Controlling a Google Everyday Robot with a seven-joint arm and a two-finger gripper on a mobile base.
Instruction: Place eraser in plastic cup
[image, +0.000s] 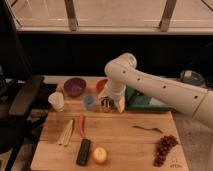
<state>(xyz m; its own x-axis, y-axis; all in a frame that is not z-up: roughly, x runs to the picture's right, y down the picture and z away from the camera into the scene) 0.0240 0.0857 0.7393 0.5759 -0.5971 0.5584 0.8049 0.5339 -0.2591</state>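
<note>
While my gripper (112, 104) hangs over the back half of the bench (130, 145), the eraser (83, 151) lies near the front edge.
My fingers stand spread, holding nothing, just right of the plastic cup (89, 102), a short, round, light-blue one. The eraser, a flat black oblong, lies just beside a round yellow fruit (100, 155) and well apart from the cup. A red chili (81, 125) lies between them, with bare wood to its right.

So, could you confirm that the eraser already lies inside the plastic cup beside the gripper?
Not quite: in the camera view the eraser lies on the wooden board next to the yellow fruit; the plastic cup is indeed beside the gripper.
</note>
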